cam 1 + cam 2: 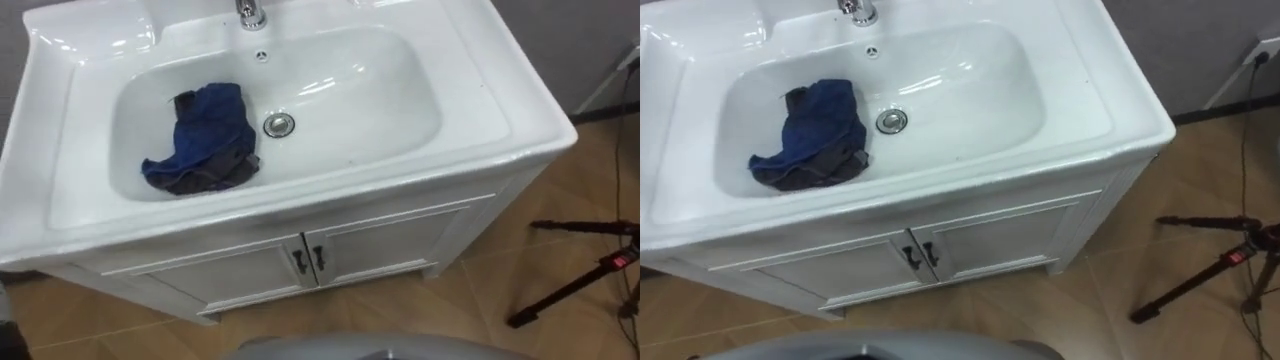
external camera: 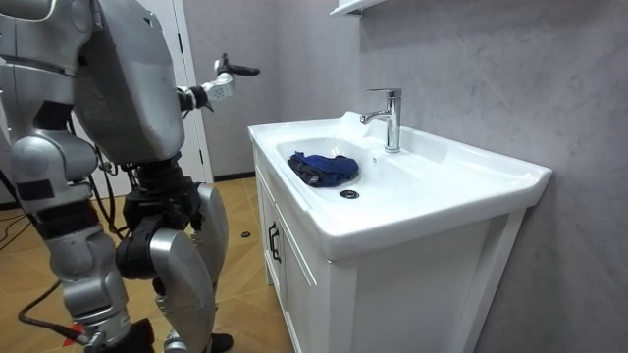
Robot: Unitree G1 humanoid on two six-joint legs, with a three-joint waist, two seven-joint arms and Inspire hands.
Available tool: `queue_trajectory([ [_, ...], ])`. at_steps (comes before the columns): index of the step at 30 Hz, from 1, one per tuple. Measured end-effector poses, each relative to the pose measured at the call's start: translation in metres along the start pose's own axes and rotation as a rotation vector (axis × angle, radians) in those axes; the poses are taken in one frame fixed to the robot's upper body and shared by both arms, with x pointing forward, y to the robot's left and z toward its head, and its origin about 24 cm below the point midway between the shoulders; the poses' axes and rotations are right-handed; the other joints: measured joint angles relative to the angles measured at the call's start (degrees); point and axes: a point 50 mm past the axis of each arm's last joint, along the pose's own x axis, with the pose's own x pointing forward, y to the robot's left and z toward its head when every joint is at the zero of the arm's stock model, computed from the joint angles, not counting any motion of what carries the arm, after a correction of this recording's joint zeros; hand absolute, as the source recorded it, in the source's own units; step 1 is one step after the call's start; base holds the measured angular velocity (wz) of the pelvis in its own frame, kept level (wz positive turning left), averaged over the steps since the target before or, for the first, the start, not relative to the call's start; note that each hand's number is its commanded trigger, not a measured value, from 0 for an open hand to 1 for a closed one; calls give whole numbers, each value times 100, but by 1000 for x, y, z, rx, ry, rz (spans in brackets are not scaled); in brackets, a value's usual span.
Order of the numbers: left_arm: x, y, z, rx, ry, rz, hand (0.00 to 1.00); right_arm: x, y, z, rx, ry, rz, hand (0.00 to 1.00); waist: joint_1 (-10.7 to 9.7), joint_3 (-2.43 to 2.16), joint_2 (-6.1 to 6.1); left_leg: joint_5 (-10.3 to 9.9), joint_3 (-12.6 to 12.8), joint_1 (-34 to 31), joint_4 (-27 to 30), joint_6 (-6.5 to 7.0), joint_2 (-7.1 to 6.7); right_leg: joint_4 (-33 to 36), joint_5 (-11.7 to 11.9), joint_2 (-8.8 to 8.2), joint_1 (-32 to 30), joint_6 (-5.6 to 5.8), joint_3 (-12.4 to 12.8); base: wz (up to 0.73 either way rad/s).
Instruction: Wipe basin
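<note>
A crumpled blue cloth lies inside the white basin, on its left side beside the metal drain. No hand touches the cloth. In the room view I stand in front of the basin cabinet, facing it. My left hand is raised at chest height on my far side, well short of the basin, fingers straight and holding nothing. My right arm hangs down on the near side, with its hand low at the picture's bottom edge.
A chrome tap stands at the back rim of the basin. Below it are the cabinet doors with two dark handles. A black tripod stands on the wooden floor to my right. A grey wall runs behind the basin.
</note>
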Motion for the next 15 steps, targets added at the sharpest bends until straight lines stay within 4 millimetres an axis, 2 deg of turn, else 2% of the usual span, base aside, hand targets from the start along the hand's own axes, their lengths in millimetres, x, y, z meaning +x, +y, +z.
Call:
queue_trajectory([
  [3,3,22,-25,56,111,76,0,0,0,0,-2,-2,-3,0,114,-20,45,0,-94,-12,-2,0,-19,18,-12,-33,9,21,-77,18],
  [5,4,37,-39,84,179,128,0,0,0,1,-2,-6,-4,0,128,-16,57,0,-116,-35,0,1,-34,37,-47,-51,14,45,-102,26],
  [7,5,65,-56,151,255,209,0,0,-1,3,-1,-18,-8,0,135,-4,45,4,-117,-60,2,9,-50,77,-70,-65,-18,69,-102,11],
  [8,4,73,-60,176,271,226,0,0,0,3,-1,-17,-7,0,132,-6,47,4,-119,-60,4,10,-56,89,-72,-78,-19,71,-120,4],
  [9,-1,86,-70,225,306,250,0,0,1,4,-6,-17,-5,0,134,-4,41,0,-120,-61,7,18,-71,119,-81,-109,-19,80,-174,17],
  [11,-10,101,-85,276,373,283,0,-1,3,-1,-19,2,4,0,113,-12,39,-36,-142,-95,16,144,-73,135,-95,-115,-21,99,-232,23],
  [15,-39,142,-121,408,557,378,0,-1,8,-5,-22,14,20,0,118,-26,0,-59,-209,-129,0,187,-105,221,-106,-153,-33,125,-250,4],
])
